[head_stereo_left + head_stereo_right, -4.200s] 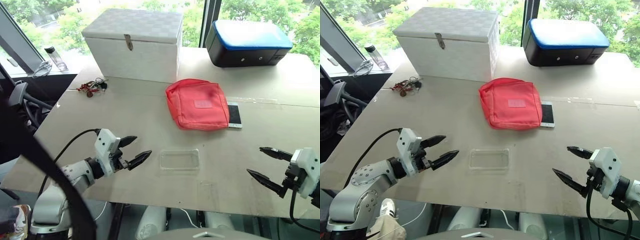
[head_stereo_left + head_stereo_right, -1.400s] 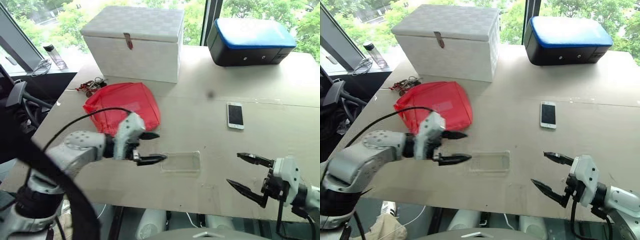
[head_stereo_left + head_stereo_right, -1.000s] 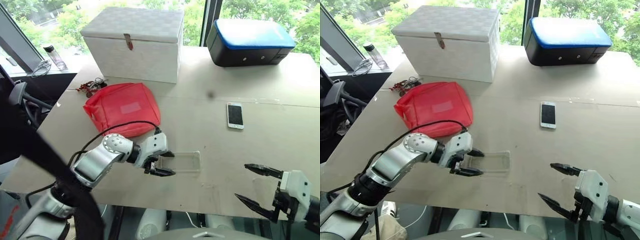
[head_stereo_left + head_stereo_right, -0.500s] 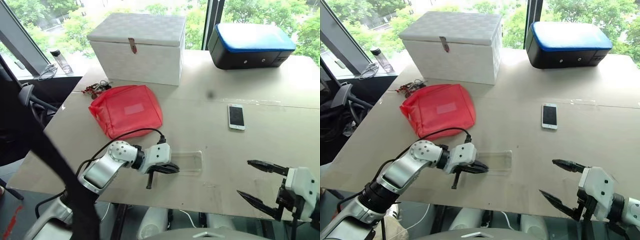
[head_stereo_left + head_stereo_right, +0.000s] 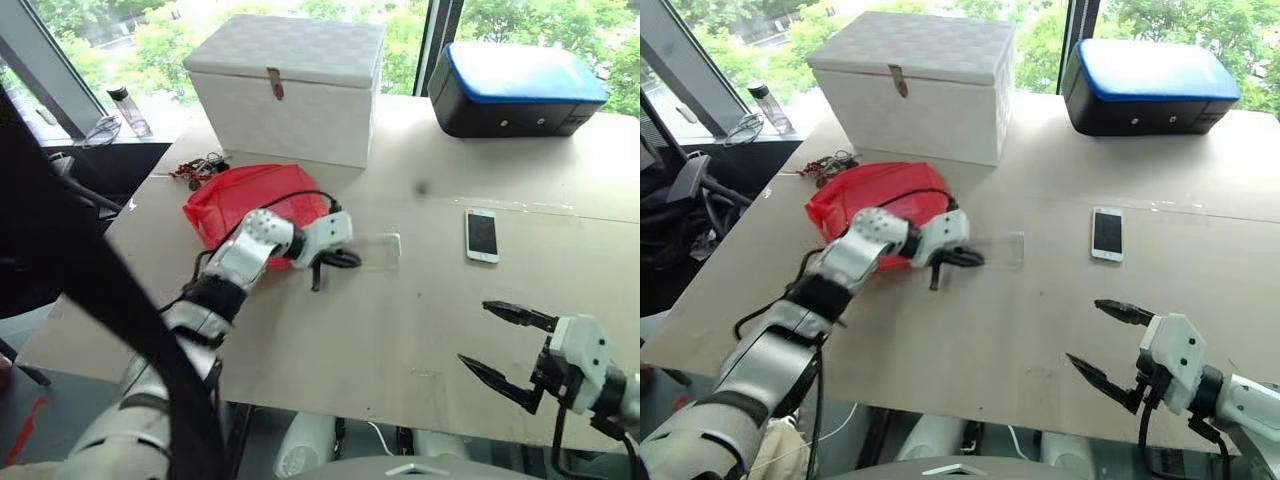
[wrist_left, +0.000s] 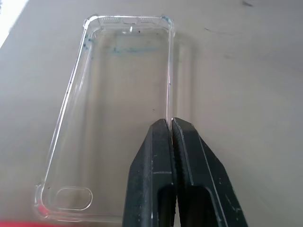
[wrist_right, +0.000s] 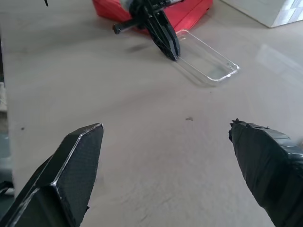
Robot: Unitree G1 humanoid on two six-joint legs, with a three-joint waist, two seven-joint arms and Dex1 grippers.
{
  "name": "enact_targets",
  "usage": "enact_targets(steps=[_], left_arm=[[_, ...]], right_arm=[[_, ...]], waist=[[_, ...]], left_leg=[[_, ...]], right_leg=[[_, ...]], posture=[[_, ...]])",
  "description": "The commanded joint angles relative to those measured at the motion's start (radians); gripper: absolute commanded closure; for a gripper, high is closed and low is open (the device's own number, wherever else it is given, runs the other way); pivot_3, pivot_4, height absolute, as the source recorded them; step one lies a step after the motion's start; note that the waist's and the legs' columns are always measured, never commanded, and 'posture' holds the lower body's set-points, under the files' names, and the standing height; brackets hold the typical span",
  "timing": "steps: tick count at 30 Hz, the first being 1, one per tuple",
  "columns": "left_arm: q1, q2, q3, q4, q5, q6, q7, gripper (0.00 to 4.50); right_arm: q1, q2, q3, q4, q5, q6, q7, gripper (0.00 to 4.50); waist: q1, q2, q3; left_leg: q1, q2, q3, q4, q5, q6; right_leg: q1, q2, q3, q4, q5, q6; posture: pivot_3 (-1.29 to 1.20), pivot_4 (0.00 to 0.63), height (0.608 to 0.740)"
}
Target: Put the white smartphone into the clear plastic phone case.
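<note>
Near the table's point(image 5: 330, 330) middle, the clear plastic phone case point(image 6: 113, 118) is pinched by its rim in the closed left gripper point(image 6: 171, 124), apparently for carrying toward the white smartphone point(image 5: 482, 235) nearer the right edge; the right gripper point(image 5: 497, 345) is held wide open, empty.

Left hand point(image 5: 345, 259) out over mid surface point(image 5: 400, 330), pinched on one long edge of the phone case point(image 5: 378, 249), which extends rightward from it. Pouch point(image 5: 240, 205) just behind and left of that hand; box point(image 5: 290, 85) farther behind. Smartphone point(image 5: 482, 235) well right of it, ahead of right hand point(image 5: 500, 345), which sits near the front edge.
</note>
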Motion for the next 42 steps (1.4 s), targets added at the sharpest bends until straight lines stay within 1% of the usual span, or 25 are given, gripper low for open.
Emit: enact_targets(steps=[1, 3, 5, 6, 7, 9, 12, 15, 18, 20, 24, 25, 26, 27, 28, 29, 30, 32, 34, 37, 40, 42], left_arm=[[-0.114, -0.087, 0.018, 0.200, 0.040, -0.090, 0.011, 4.44], [-0.177, -0.142, 0.033, 0.289, 0.049, -0.123, 0.011, 4.44], [-0.212, -0.173, 0.040, 0.341, 0.059, -0.153, 0.000, 4.44], [-0.222, -0.184, 0.042, 0.360, 0.063, -0.167, -0.010, 4.44], [-0.224, -0.192, 0.042, 0.363, 0.064, -0.173, -0.025, 4.44], [-0.214, -0.203, 0.050, 0.342, 0.056, -0.158, -0.065, 4.44], [-0.168, -0.200, 0.053, 0.267, 0.056, -0.112, -0.095, 4.44], [-0.092, -0.189, 0.041, 0.132, 0.064, -0.063, -0.106, 4.44], [-0.017, -0.184, 0.034, -0.036, 0.053, 0.032, -0.112, 4.44], [0.021, -0.179, 0.026, -0.115, 0.059, 0.072, -0.107, 4.44], [0.059, -0.169, 0.028, -0.187, 0.064, 0.111, -0.095, 4.44], [0.064, -0.165, 0.033, -0.201, 0.055, 0.129, -0.100, 3.91], [0.070, -0.159, 0.041, -0.223, 0.042, 0.157, -0.108, 3.69], [0.074, -0.155, 0.046, -0.240, 0.032, 0.180, -0.113, 3.24], [0.082, -0.143, 0.051, -0.266, 0.028, 0.195, -0.113, 2.71], [0.097, -0.131, 0.063, -0.305, 0.017, 0.217, -0.111, 2.32], [0.108, -0.122, 0.071, -0.335, 0.009, 0.233, -0.107, 1.78], [0.154, -0.093, 0.118, -0.448, -0.048, 0.276, -0.103, 0.82], [0.221, -0.071, 0.190, -0.594, -0.134, 0.349, -0.084, 0.04], [0.336, -0.037, 0.279, -0.786, -0.228, 0.425, -0.029, 0.04], [0.419, -0.055, 0.370, -0.897, -0.304, 0.471, 0.072, 0.04], [0.477, -0.039, 0.407, -0.963, -0.332, 0.467, 0.108, 0.04]], right_arm=[[-0.004, 0.047, 0.030, -0.038, -0.002, 0.012, -0.078, 0.00], [-0.006, 0.078, 0.051, -0.063, 0.002, 0.040, -0.129, 0.00], [-0.010, 0.101, 0.067, -0.080, -0.003, 0.068, -0.177, 0.00], [-0.019, 0.109, 0.075, -0.083, -0.008, 0.090, -0.206, 0.00], [-0.029, 0.118, 0.080, -0.083, -0.013, 0.120, -0.239, 0.00], [-0.051, 0.126, 0.088, -0.092, -0.076, 0.179, -0.329, 0.00], [-0.080, 0.157, 0.086, -0.108, -0.065, 0.234, -0.401, 0.00], [-0.122, 0.171, 0.097, -0.109, -0.064, 0.277, -0.438, 0.00], [-0.172, 0.145, 0.114, -0.094, -0.127, 0.343, -0.491, 0.00], [-0.249, 0.142, 0.102, -0.069, -0.116, 0.422, -0.526, 0.00], [-0.373, 0.143, 0.090, -0.019, -0.076, 0.517, -0.535, 0.00], [-0.406, 0.141, 0.090, 0.004, -0.080, 0.538, -0.545, 0.00], [-0.438, 0.150, 0.084, 0.028, -0.072, 0.580, -0.562, 0.00], [-0.458, 0.156, 0.079, 0.043, -0.067, 0.610, -0.573, 0.00], [-0.481, 0.159, 0.088, 0.057, -0.070, 0.622, -0.578, 0.00], [-0.505, 0.168, 0.098, 0.066, -0.064, 0.635, -0.581, 0.00], [-0.521, 0.174, 0.106, 0.069, -0.062, 0.642, -0.582, 0.00], [-0.577, 0.200, 0.131, 0.099, -0.081, 0.666, -0.618, 0.00], [-0.634, 0.232, 0.155, 0.144, -0.108, 0.679, -0.659, 0.00], [-0.724, 0.287, 0.172, 0.253, -0.186, 0.674, -0.761, 0.00], [-0.786, 0.323, 0.189, 0.345, -0.232, 0.662, -0.809, 0.00], [-0.829, 0.358, 0.183, 0.407, -0.250, 0.661, -0.842, 0.00]], waist=[[-0.001, -0.001, 0.001], [-0.003, -0.001, 0.001], [-0.006, -0.002, 0.002], [-0.007, -0.003, 0.002], [-0.014, -0.003, 0.002], [-0.025, -0.003, 0.003], [-0.027, -0.003, 0.003], [-0.030, -0.002, 0.003], [-0.026, -0.002, 0.003], [-0.026, -0.002, 0.003], [-0.025, -0.002, 0.003], [-0.026, -0.002, 0.003], [-0.026, -0.002, 0.003], [-0.027, -0.002, 0.003], [-0.027, -0.001, 0.003], [-0.027, -0.001, 0.003], [-0.028, -0.001, 0.003], [-0.036, 0.000, 0.003], [-0.046, 0.001, 0.004], [-0.054, 0.001, 0.004], [-0.052, 0.002, 0.003], [-0.052, 0.002, 0.003]], left_leg=[[-0.001, -0.001, -0.001, 0.000, 0.000, 0.001], [-0.003, -0.002, -0.002, 0.000, -0.001, 0.002], [-0.005, -0.003, -0.002, 0.000, -0.002, 0.002], [-0.010, -0.004, -0.002, 0.002, -0.001, 0.002], [-0.010, -0.004, -0.002, 0.002, -0.001, 0.002], [-0.010, -0.004, -0.003, 0.002, -0.001, 0.002], [-0.010, -0.004, -0.003, 0.001, -0.001, 0.002], [-0.009, -0.004, -0.004, 0.001, -0.001, 0.002], [-0.010, -0.004, -0.006, 0.001, -0.001, 0.002], [-0.010, -0.005, -0.006, 0.002, -0.001, 0.002], [-0.010, -0.005, -0.007, 0.003, -0.001, 0.002], [-0.010, -0.005, -0.008, 0.003, -0.001, 0.002], [-0.010, -0.005, -0.008, 0.003, -0.001, 0.002], [-0.010, -0.005, -0.008, 0.003, -0.001, 0.002], [-0.010, -0.006, -0.008, 0.003, -0.001, 0.001], [-0.010, -0.006, -0.008, 0.003, -0.001, 0.001], [-0.010, -0.006, -0.009, 0.003, -0.001, 0.001], [-0.010, -0.006, -0.009, 0.002, 0.001, -0.001], [-0.010, -0.006, -0.012, 0.002, 0.001, -0.002], [-0.010, -0.007, -0.014, 0.002, 0.001, -0.003], [-0.009, -0.008, -0.014, 0.001, 0.002, -0.003], [-0.009, -0.009, -0.014, 0.001, 0.002, -0.004]], right_leg=[[0.000, 0.000, -0.002, 0.000, -0.001, 0.001], [-0.002, -0.001, -0.002, 0.000, -0.002, 0.003], [-0.003, -0.001, -0.003, 0.000, -0.003, 0.004], [-0.008, -0.001, -0.003, 0.001, -0.003, 0.004], [-0.009, -0.001, -0.003, 0.001, -0.002, 0.004], [-0.009, -0.002, -0.002, 0.001, -0.003, 0.004], [-0.009, -0.002, -0.002, 0.002, -0.003, 0.004], [-0.009, -0.001, -0.002, 0.003, -0.003, 0.004], [-0.009, -0.002, -0.002, 0.003, -0.002, 0.004], [-0.008, -0.002, -0.001, 0.003, -0.002, 0.004], [-0.008, -0.002, -0.002, 0.003, -0.002, 0.004], [-0.008, -0.002, -0.002, 0.003, -0.002, 0.004], [-0.008, -0.002, -0.002, 0.003, -0.002, 0.004], [-0.008, -0.002, -0.002, 0.003, -0.002, 0.004], [-0.008, -0.002, -0.002, 0.004, -0.002, 0.004], [-0.008, -0.002, -0.002, 0.004, -0.002, 0.004], [-0.008, -0.002, -0.002, 0.004, -0.002, 0.004], [-0.008, -0.002, -0.001, 0.004, -0.002, 0.004], [-0.009, -0.001, 0.001, 0.004, -0.002, 0.004], [-0.009, -0.003, 0.000, 0.004, -0.002, 0.004], [-0.009, -0.006, 0.003, 0.005, -0.002, 0.004], [-0.009, -0.006, 0.003, 0.005, -0.002, 0.004]], posture=[[0.00, 0.150, 0.740], [0.00, 0.150, 0.740], [0.00, 0.150, 0.740], [0.00, 0.150, 0.740], [0.00, 0.150, 0.740], [0.00, 0.150, 0.740], [0.00, 0.150, 0.740], [0.00, 0.150, 0.740], [0.00, 0.150, 0.740], [0.00, 0.150, 0.740], [0.00, 0.150, 0.740], [0.00, 0.150, 0.740], [0.00, 0.150, 0.740], [0.00, 0.150, 0.740], [0.00, 0.150, 0.740], [0.00, 0.150, 0.740], [0.00, 0.150, 0.740], [0.00, 0.150, 0.740], [0.00, 0.150, 0.740], [0.00, 0.150, 0.740], [0.00, 0.150, 0.740], [0.00, 0.150, 0.740]])
